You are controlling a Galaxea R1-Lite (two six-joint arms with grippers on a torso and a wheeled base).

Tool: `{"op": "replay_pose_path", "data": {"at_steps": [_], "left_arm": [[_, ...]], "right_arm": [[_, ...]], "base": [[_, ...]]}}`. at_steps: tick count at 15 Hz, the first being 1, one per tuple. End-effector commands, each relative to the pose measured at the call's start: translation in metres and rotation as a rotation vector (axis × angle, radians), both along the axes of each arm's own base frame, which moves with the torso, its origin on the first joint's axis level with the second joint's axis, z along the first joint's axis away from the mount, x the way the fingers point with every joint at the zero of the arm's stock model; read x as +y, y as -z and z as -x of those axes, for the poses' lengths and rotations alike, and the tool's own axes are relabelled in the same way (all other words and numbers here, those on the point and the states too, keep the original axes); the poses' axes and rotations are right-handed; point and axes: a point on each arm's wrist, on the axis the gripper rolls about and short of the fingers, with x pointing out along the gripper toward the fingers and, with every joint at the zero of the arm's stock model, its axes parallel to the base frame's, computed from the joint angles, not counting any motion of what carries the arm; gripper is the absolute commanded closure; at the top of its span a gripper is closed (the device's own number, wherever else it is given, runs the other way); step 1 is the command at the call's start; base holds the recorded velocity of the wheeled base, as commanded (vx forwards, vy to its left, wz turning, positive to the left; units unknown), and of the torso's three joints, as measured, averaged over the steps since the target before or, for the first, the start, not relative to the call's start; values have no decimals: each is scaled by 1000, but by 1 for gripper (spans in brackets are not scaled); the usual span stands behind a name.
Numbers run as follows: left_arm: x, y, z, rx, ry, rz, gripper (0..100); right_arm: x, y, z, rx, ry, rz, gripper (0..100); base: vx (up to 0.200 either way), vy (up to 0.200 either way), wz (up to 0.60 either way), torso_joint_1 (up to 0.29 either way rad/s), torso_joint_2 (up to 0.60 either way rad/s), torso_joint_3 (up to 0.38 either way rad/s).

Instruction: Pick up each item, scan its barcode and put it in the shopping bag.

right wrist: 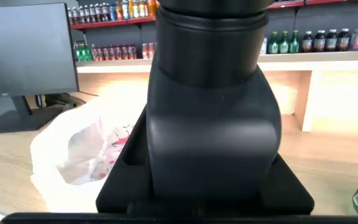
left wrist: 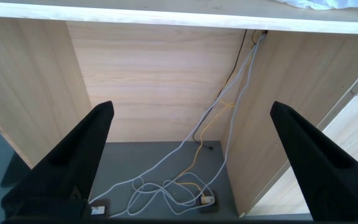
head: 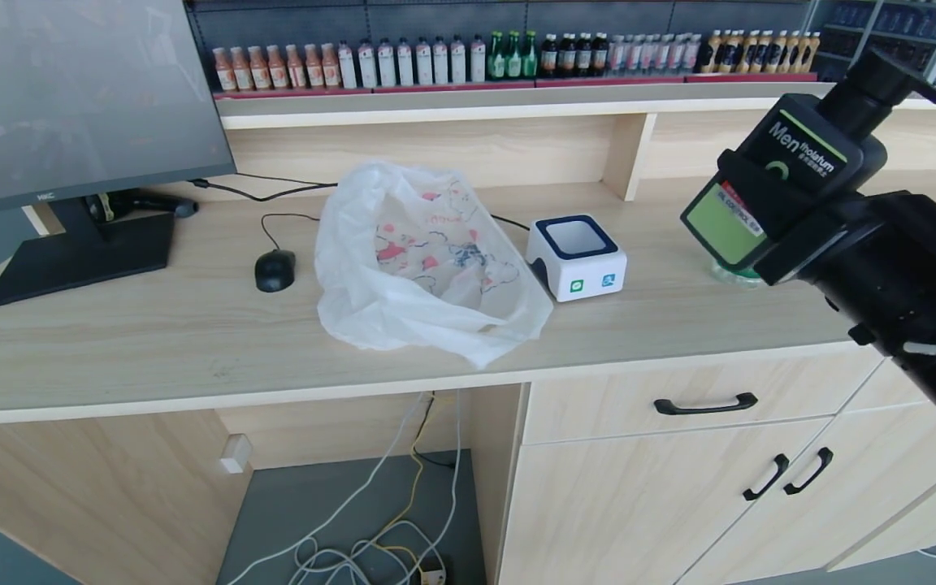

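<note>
Pump bottle (head: 809, 150) in R hand (head: 769, 231), base hidden

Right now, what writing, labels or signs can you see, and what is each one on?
Bottle: white brand lettering on the black front, readable but brand print, so not quoted; red strip's print too small.
Monitor: small logo on bottom edge, also a brand.
Scanner: green and blue icons, no words.
Shopping bag: red and blue print, blurred.
Shelf bottles: labels too small.
</note>
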Motion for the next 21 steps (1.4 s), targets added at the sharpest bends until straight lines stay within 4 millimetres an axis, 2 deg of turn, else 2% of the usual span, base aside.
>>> {"op": "replay_pose_path", "data": {"at_steps": [1,2,5,7,9,12,16,21], "left_arm": [[0,0,0,0,-1,1,0],[0,0,0,0,1,-2,0],[0,0,0,0,-1,1,0],[0,0,0,0,1,0,0],[0,0,0,0,1,-2,0],[0,0,0,0,1,0,0],[0,0,0,0,-1,0,0],[0,0,0,0,1,0,0]], "right_arm": [[8,41,-20,29,2,88,100],[12,50,-29,32,1,114,100],[13,49,-30,23,6,122,100],[16,41,-37,-13,6,103,100],[14,44,-35,3,6,106,100],[7,28,-32,-46,25,72,100],[-9,22,-30,-52,65,38,100],[-10,20,-28,-59,65,31,100]], "base": [[0,0,0,0,0,0],[0,0,0,0,0,0],[0,0,0,0,0,0],[0,0,0,0,0,0],[0,0,0,0,0,0],[0,0,0,0,0,0],[0,200,0,0,5,4],[0,200,0,0,1,2]]}}
